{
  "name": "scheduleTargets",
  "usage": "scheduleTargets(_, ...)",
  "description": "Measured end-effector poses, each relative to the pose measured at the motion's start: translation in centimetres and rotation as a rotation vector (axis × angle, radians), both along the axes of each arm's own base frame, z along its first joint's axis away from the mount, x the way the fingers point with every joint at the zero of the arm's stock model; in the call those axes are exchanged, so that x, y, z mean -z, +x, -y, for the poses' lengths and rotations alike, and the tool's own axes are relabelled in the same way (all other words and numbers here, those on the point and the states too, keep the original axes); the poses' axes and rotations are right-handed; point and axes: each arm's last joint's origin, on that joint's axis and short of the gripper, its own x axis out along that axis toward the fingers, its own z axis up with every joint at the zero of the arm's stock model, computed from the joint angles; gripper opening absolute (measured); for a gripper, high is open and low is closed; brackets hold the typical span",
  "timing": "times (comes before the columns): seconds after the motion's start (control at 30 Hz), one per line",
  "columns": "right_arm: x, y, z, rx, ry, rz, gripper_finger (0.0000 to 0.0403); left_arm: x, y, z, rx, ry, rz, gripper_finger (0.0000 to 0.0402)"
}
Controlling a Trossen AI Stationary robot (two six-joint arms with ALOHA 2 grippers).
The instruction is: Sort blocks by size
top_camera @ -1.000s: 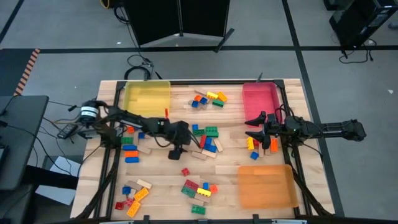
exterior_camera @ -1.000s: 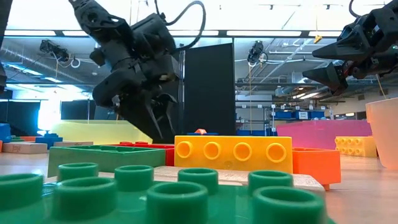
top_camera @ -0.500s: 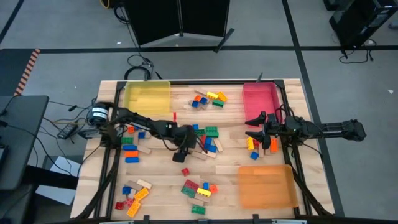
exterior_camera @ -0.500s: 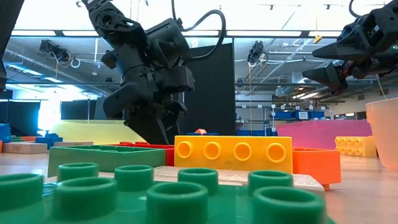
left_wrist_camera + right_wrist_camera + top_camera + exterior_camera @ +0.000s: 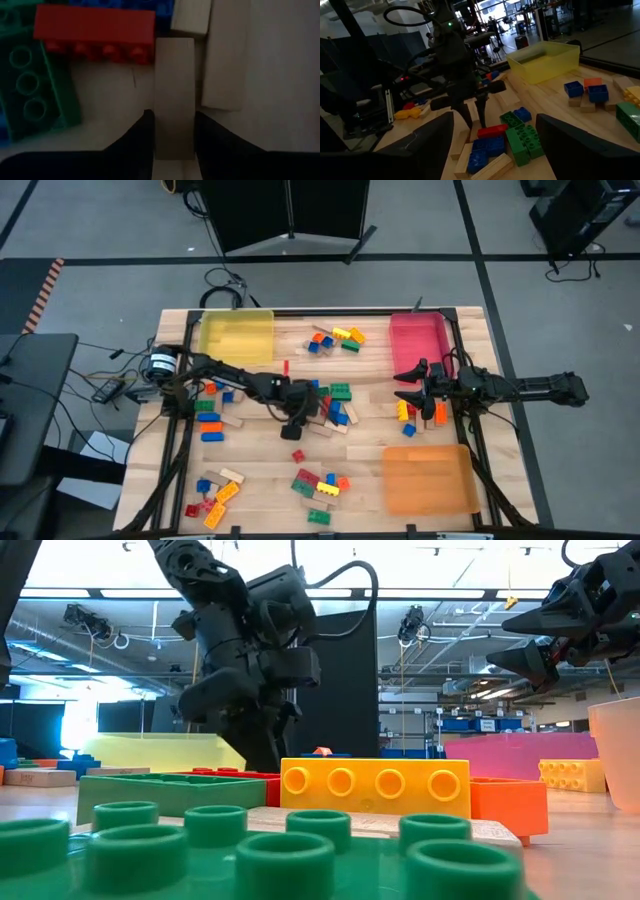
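Note:
Studded bricks and tan wooden blocks lie in a cluster at the table's middle. My left gripper is down at that cluster's left side, shut on a tan wooden block that lies beside a red brick, a green brick and another tan block. In the low view a red brick hides the fingertips of my left gripper. My right gripper hangs open above the table's right side, near a few bricks, touching nothing. My left gripper pinches the wooden block's two long sides between its two fingers, near the end closest to the gripper. The fingers come steeply from above, slanting, and grip across the block's width. The block lies flat on the table.
A yellow tray stands at the far left, a pink-red tray at the far right and an orange tray at the near right. More block groups lie at the far middle, the near middle and the near left.
My left gripper has gone toward the table's right edge and down into the middle cluster, tipping steeper. Its fingers, spread a second ago, have drawn together on the tan wooden block. The block stays flat on the table.

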Motion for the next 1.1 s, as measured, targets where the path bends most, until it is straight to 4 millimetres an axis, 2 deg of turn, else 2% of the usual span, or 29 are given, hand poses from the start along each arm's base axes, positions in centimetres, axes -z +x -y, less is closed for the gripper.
scheduleTargets(0.13,0.0,0.0,0.0,0.0,0.0,0.0,0.0295,-1.3,0.1,-0.1,-0.151,-0.032,-0.055,0.0109)
scheduleTargets(0.23,0.0,0.0,0.0,0.0,0.0,0.0,0.0297,-3.4,-0.1,-0.1,-0.244,-0.093,-0.075,0.0109)
scheduleTargets(0.37,0.0,0.0,0.0,0.0,0.0,0.0,0.03,-6.4,-0.9,0.1,-0.268,-0.175,-0.08,0.0109)
scheduleTargets(0.5,0.0,0.0,0.0,0.0,0.0,0.0,0.0299,-9.7,-2.7,-0.8,-0.308,-0.183,-0.025,0.0109)
scheduleTargets(0.63,0.0,0.0,0.0,0.0,0.0,0.0,0.0296,-12.1,-5.3,-3.4,-0.418,-0.134,-0.024,0.0109)
scheduleTargets(0.83,0.0,0.0,0.0,0.0,0.0,0.003,0.0297,-14.5,-9.8,-8.9,-0.62,-0.071,-0.033,0.011)
scheduleTargets(1.1,-0.1,0.0,0.0,0.0,0.0,0.007,0.0295,-15.0,-15.7,-16.3,-0.886,-0.025,-0.112,0.0117)
